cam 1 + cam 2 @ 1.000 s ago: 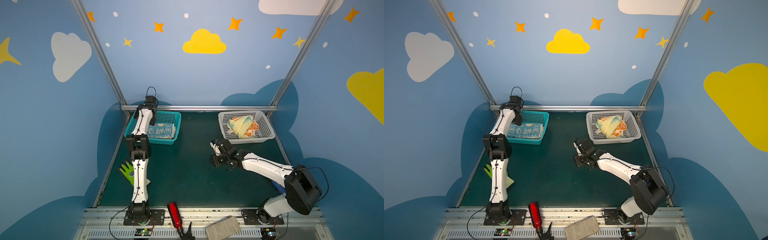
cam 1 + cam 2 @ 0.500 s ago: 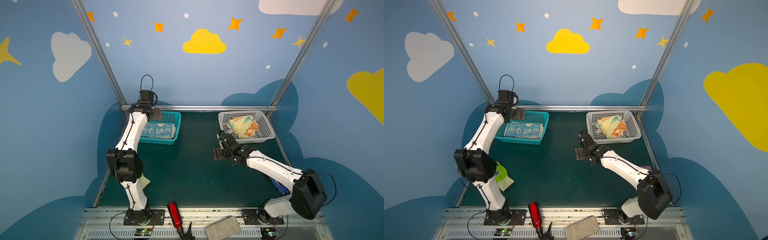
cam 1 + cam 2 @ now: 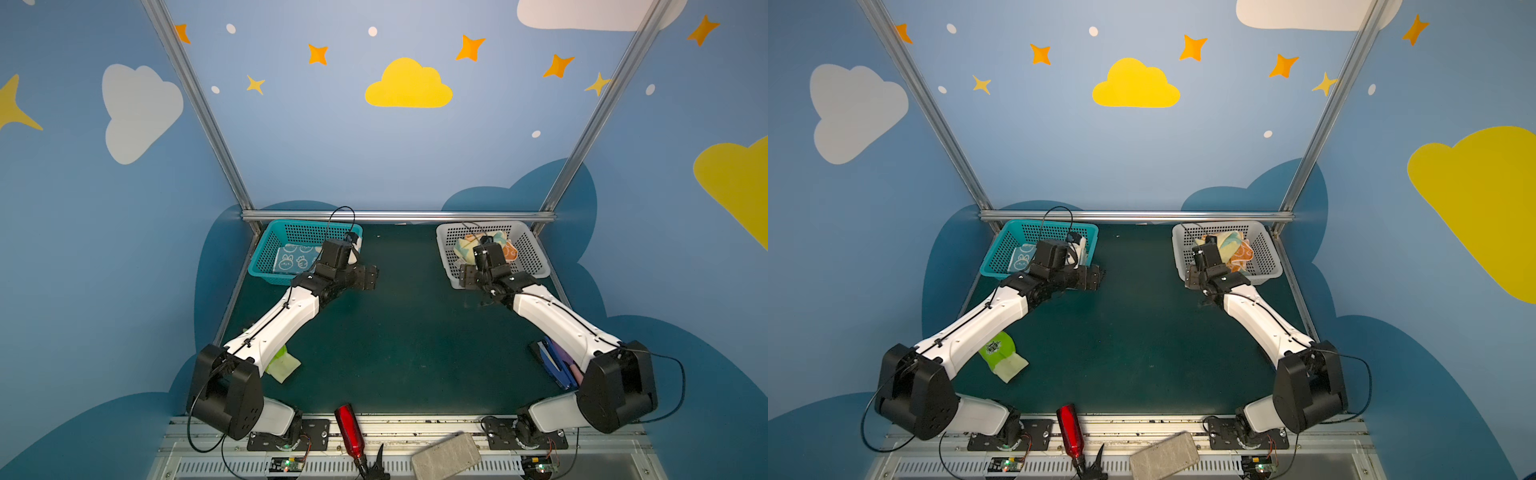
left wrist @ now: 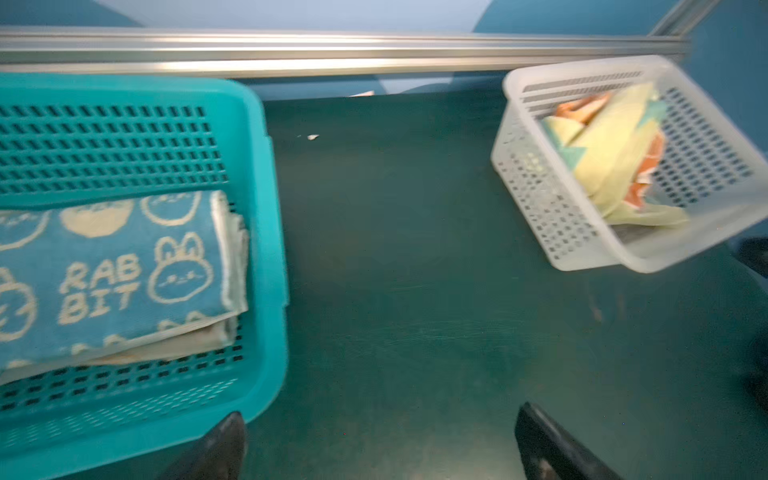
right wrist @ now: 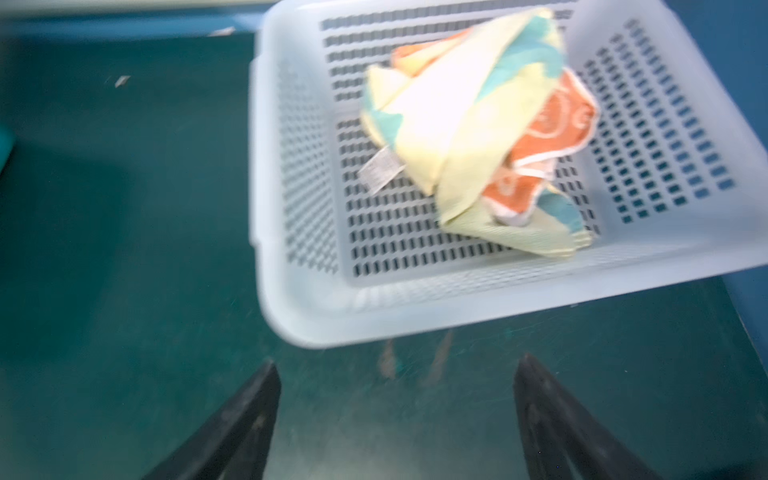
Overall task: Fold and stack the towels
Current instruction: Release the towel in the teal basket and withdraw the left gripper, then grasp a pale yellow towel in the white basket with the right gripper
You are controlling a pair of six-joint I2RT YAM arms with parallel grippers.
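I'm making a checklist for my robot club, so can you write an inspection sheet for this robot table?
Surface: dark green mat, lightly scuffed.
Job's things: blue rabbit towel folded on a cream towel in the teal basket; yellow towel and orange towel crumpled in the white basket.
Clutter: green glove, red tool, gray block, blue object under the right arm.
Grippers: left gripper open, empty, beside the teal basket; right gripper open, empty, before the white basket.
Cables: black cable loops above the left wrist.
Surroundings: blue walls with a yellow cloud; metal rail.
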